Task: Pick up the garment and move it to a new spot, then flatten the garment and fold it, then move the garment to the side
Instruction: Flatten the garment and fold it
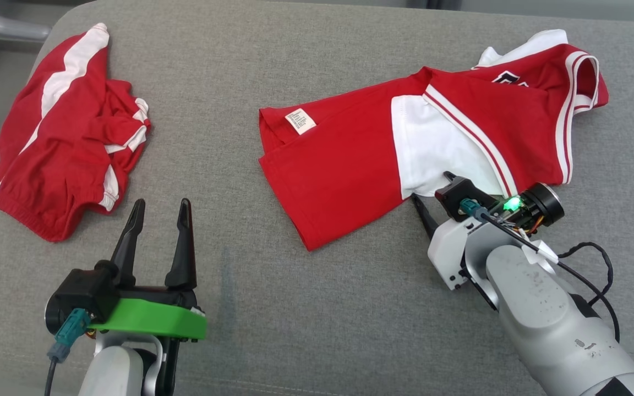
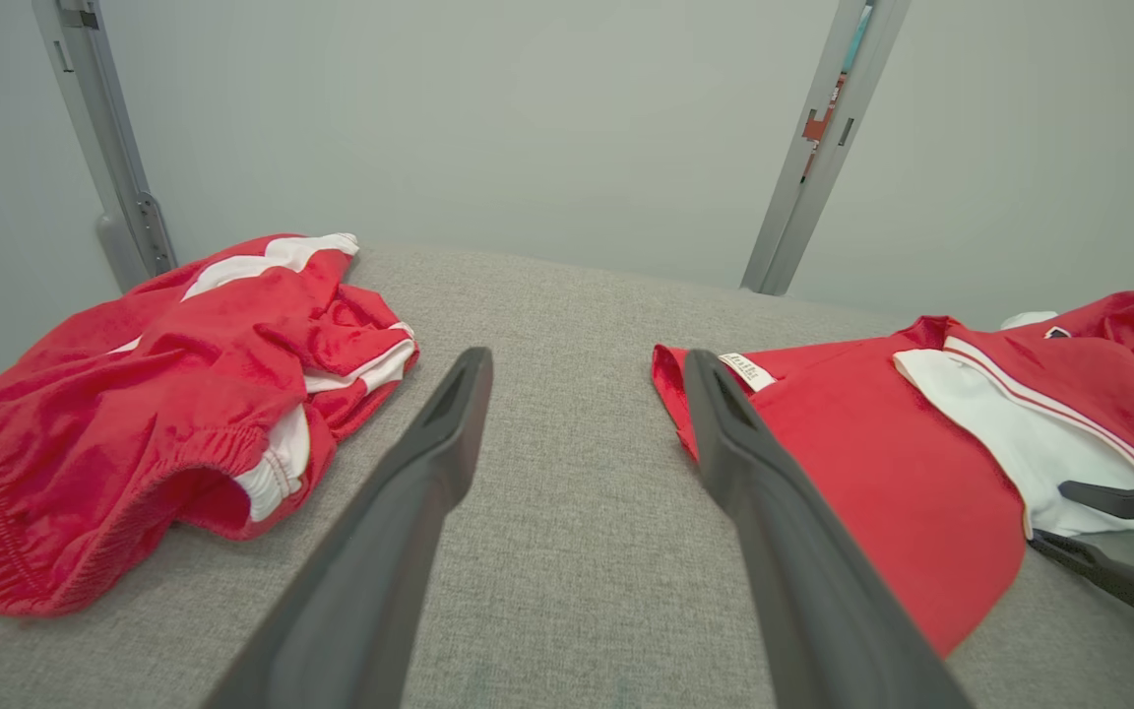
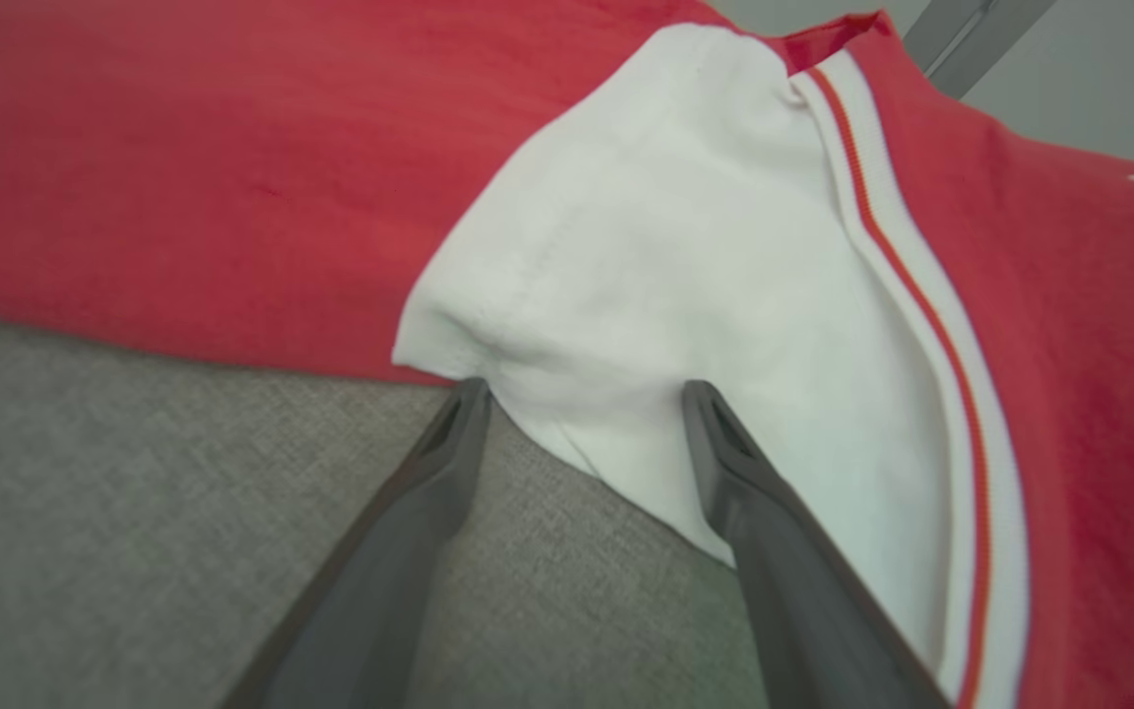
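Jersey [image 1: 344,165] — crumpled at 2 o'clock on cushion [image 1: 317,319], not yet lifted. Right gripper [image 1: 432,187] — fingers apart, straddling its white edge. Left gripper [image 1: 162,202] at 7 o'clock — fingers apart, empty. Apparently outstanding: moving, flattening, folding.

Left gripper [image 1: 162,202] had two long dark tapered fingers [image 1: 182,247] on a black base. Bright green plate [image 1: 152,322] sat beneath, and a teal connector [image 1: 69,330] with a dark lead at the wrist. Right gripper [image 1: 432,186] had the same dark fingers, plus a white housing [image 1: 449,253], lit green LED [image 1: 510,204], black round module [image 1: 545,203] and teal plug [image 1: 470,208]. Right forearm [image 1: 537,308] was pale grey and scuffed, with a black cable [image 1: 592,275] looped alongside.
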`<state>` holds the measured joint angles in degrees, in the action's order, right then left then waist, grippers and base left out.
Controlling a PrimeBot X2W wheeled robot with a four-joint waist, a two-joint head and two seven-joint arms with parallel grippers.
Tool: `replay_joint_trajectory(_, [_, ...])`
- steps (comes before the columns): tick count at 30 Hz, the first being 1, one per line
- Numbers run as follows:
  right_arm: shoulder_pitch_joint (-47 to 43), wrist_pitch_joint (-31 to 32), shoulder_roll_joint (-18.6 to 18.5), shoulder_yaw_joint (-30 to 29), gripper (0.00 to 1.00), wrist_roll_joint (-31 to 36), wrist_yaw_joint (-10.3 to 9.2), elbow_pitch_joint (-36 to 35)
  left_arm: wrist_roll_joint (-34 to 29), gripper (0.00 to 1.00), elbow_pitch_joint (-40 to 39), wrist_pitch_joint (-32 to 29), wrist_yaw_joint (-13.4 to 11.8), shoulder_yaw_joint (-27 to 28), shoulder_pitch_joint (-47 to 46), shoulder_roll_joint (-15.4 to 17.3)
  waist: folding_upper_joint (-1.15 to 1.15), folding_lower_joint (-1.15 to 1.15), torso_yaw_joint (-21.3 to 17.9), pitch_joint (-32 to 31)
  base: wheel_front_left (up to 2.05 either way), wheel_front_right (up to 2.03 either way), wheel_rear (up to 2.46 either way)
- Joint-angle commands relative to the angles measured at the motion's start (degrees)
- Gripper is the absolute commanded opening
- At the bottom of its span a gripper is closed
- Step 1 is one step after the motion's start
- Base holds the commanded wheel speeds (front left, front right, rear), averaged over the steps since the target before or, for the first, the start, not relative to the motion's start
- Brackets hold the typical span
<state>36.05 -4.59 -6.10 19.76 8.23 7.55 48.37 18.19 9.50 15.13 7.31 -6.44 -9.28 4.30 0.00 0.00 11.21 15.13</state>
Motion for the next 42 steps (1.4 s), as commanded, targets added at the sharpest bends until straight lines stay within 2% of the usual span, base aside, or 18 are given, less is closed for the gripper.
replay_joint_trajectory(1, [-0.15, 0.42, -0.34, -0.74, 1.00, 0.74, -0.12, 1.08, 0.24, 1.00, -0.09, 0.03, 0.25, 0.01, -0.71, -0.19, 0.00, 0.00, 0.49, 0.36, 0.00, 0.00, 0.00])
replay_joint_trajectory(3, [-0.79, 0.11, 0.03, -0.99, 1.00, 0.65, -0.11, 1.59, 0.22, 1.00, 0.02, 0.03, 0.26, -0.09, -0.85, -0.30, 0.00, 0.00, 0.72, 0.25, 0.00, 0.00, 0.00])
replay_joint_trajectory(10, [-3.65, 0.80, -3.08, -3.35, 1.00, 1.64, -0.14, 1.24, 0.07, 1.00, 0.02, 0.03, 0.26, 0.23, -0.08, -0.52, 0.00, 0.00, 0.44, -0.35, 0.00, 0.00, 0.00])
replay_joint_trajectory(15, [-4.37, 1.86, -3.48, -5.70, 1.00, 2.22, -0.16, 0.28, -0.07, 1.00, -0.02, 0.03, 0.26, 0.07, -0.11, -0.45, 0.00, 0.00, -0.02, -0.55, 0.00, 0.00, 0.00])
replay_joint_trajectory(25, [-5.68, 3.68, -4.80, -4.63, 1.00, 2.52, -0.13, -1.43, 0.39, 1.00, 0.14, 0.03, 0.26, -0.33, 0.26, 0.00, 0.00, 0.00, -0.13, -0.56, 0.00, 0.00, 0.00])
replay_joint_trajectory(35, [-1.83, 2.46, -3.52, -5.19, 1.00, 3.26, -0.12, -1.04, 0.52, 1.00, 0.09, 0.03, 0.26, -0.97, -0.76, 0.24, 0.00, 0.00, 0.51, 0.15, 0.00, 0.00, 0.00])
replay_joint_trajectory(36, [-1.54, 2.30, -3.37, -5.27, 0.85, 3.26, -0.12, -0.83, 0.56, 1.00, 0.13, 0.03, 0.26, -0.95, -0.81, 0.25, 0.00, 0.00, 0.63, 0.21, 0.00, 0.00, 0.00])
replay_joint_trajectory(37, [-1.31, 1.94, -3.30, -5.34, 0.53, 3.32, -0.12, -0.74, 0.56, 1.00, 0.12, 0.03, 0.26, -0.90, -0.88, 0.25, 0.00, 0.00, 0.71, 0.30, 0.00, 0.00, 0.00])
replay_joint_trajectory(38, [-1.08, 1.70, -3.29, -5.48, 0.00, 3.39, -0.12, -0.61, 0.57, 1.00, 0.09, 0.03, 0.26, -0.84, -1.01, 0.24, 0.00, 0.00, 0.80, 0.40, 0.00, 0.00, 0.00])
replay_joint_trajectory(42, [-1.36, 0.51, -3.17, -6.20, 0.00, 3.39, -0.12, -0.79, 0.52, 1.00, -0.04, 0.03, 0.26, -0.41, -1.08, 0.16, 0.00, 0.00, 0.87, 0.52, 0.00, 0.00, 0.00])
